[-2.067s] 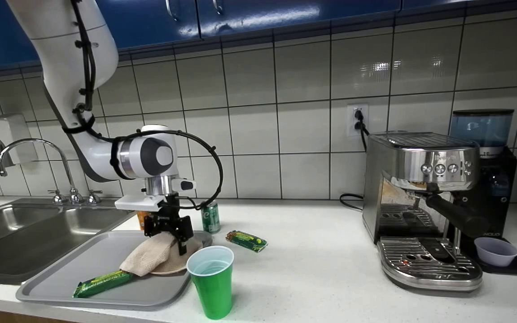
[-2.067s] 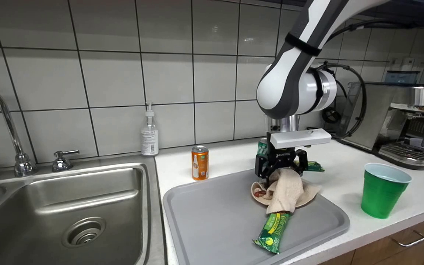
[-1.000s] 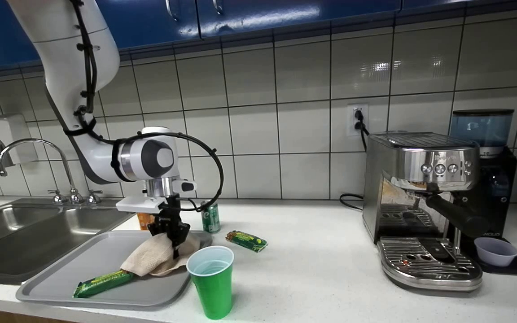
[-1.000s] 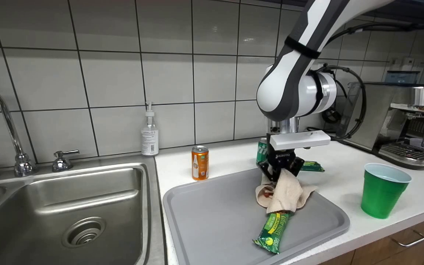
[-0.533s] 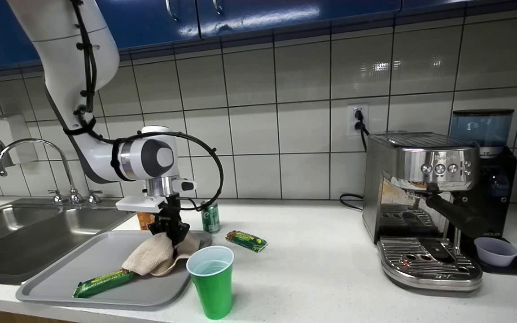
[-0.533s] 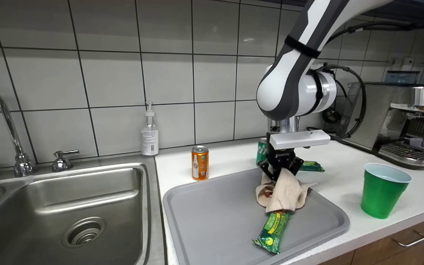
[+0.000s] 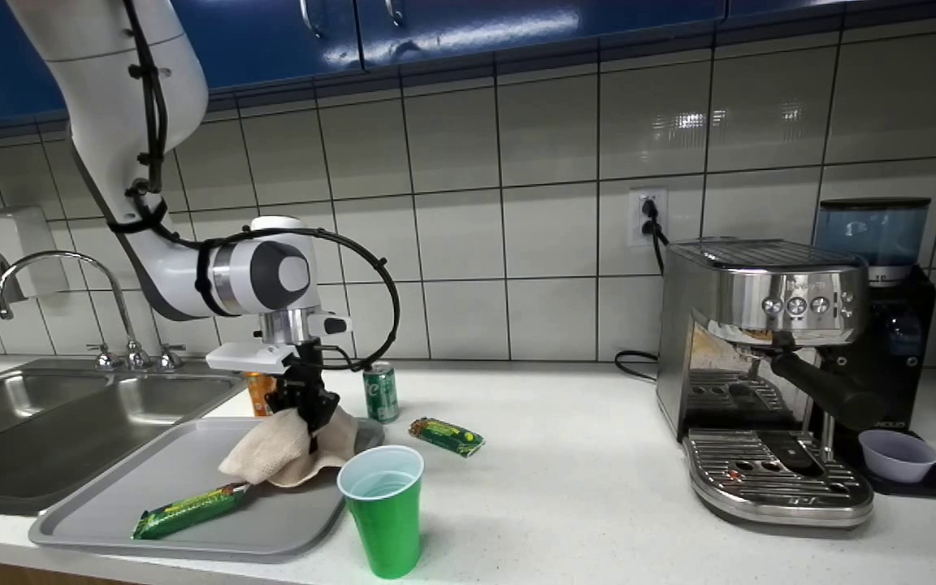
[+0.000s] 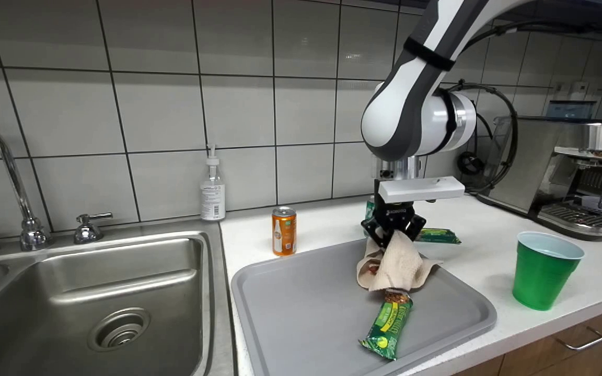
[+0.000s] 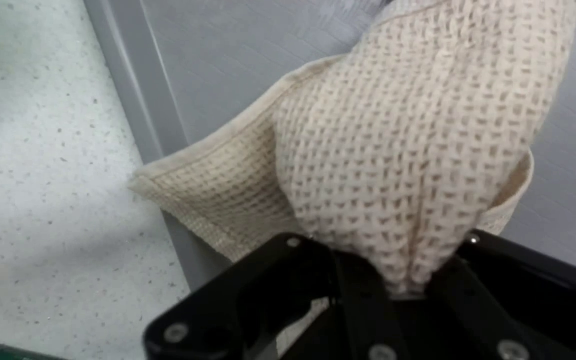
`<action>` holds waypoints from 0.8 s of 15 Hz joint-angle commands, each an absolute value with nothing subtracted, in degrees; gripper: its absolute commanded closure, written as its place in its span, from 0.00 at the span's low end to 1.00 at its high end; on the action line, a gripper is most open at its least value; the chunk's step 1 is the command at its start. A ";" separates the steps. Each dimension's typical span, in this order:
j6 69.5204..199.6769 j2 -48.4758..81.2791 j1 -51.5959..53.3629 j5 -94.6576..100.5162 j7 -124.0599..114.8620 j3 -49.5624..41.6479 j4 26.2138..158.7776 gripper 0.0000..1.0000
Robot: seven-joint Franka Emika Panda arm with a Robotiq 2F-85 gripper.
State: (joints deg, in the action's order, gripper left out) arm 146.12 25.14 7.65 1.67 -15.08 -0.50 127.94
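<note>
My gripper (image 8: 386, 241) is shut on a beige woven cloth (image 8: 403, 266), pinching a gathered fold of it. In the wrist view the cloth (image 9: 408, 150) bunches up between the black fingers and hides their tips. Its lower folds hang down to the grey tray (image 8: 301, 313), near the tray's edge; whether they still rest on it I cannot tell. A reddish-brown patch shows inside one fold in an exterior view. On the tray a green snack wrapper (image 7: 192, 512) lies just in front of the cloth, its brown end showing beside the hem.
A green cup (image 7: 387, 520) stands close to the tray's corner. Behind are an orange can (image 8: 284, 231), a green can (image 7: 381, 394) and another green wrapper (image 7: 445, 436). The sink (image 8: 212, 297) borders the tray; a coffee machine (image 7: 769, 366) stands farther along the counter.
The jaws closed on the cloth within the last two seconds. Since then the gripper has risen slightly, drawing the cloth up and uncovering the wrapper's end.
</note>
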 commanded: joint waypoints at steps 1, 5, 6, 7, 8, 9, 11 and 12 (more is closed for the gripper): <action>145.36 22.33 7.05 -0.08 -14.14 0.55 128.02 0.97; 145.30 21.39 6.90 -1.43 -14.11 1.04 126.38 0.97; 145.25 21.34 6.89 -1.75 -14.07 1.14 125.80 0.97; 145.28 21.32 6.94 -1.91 -14.15 1.17 125.21 0.97; 145.24 21.45 6.93 -2.14 -14.17 1.22 124.55 0.97; 145.11 21.71 6.92 -2.28 -14.14 1.25 123.78 0.97; 144.93 22.20 6.91 -2.49 -14.18 1.28 122.41 0.97; 144.65 22.38 6.80 -2.82 -14.01 1.43 121.76 0.97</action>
